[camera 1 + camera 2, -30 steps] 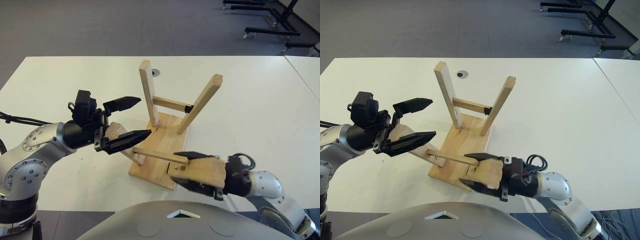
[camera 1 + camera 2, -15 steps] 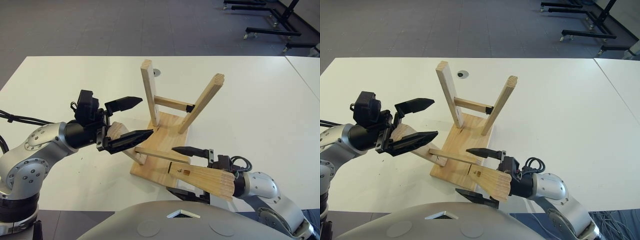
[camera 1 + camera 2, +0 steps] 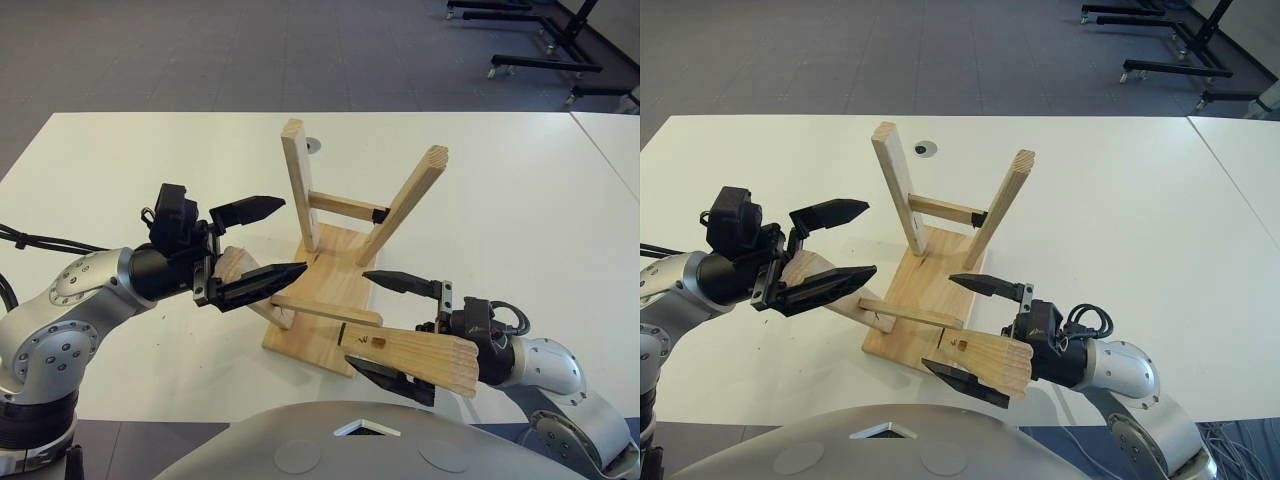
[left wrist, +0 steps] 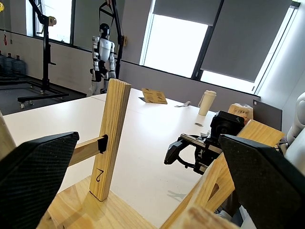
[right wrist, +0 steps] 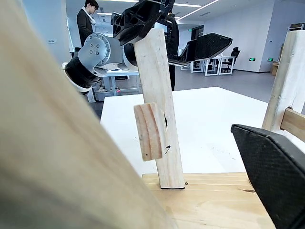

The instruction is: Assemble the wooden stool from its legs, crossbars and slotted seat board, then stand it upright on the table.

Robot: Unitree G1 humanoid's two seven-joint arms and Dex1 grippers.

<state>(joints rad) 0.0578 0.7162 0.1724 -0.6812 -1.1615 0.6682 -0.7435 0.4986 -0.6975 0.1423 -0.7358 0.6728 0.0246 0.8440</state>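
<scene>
- The seat board [image 3: 335, 268] lies flat on the white table [image 3: 120, 170], at the middle of the near edge.
- Two legs stand on the board's far end: the far left leg [image 3: 298, 180] and the far right leg [image 3: 405, 205]. Both lean slightly, and a short crossbar [image 3: 340, 207] joins them.
- A third leg [image 3: 232, 264] rises from the board's near left side, tilted out to the left. A second crossbar [image 3: 325, 309] runs from it across the board to the right.
- The left gripper [image 3: 292, 234] is spread wide. The third leg's top end sits between its fingers close to the palm, and neither fingertip touches it.
- The right gripper [image 3: 358, 318] is also spread wide, at the board's near right corner. The fourth leg [image 3: 410, 352] stands on the board there, tilted out between its fingers, against the lower one, with a clear gap under the upper one. The leg's lower part is close to the second crossbar's right end; I cannot tell whether they touch.
</scene>
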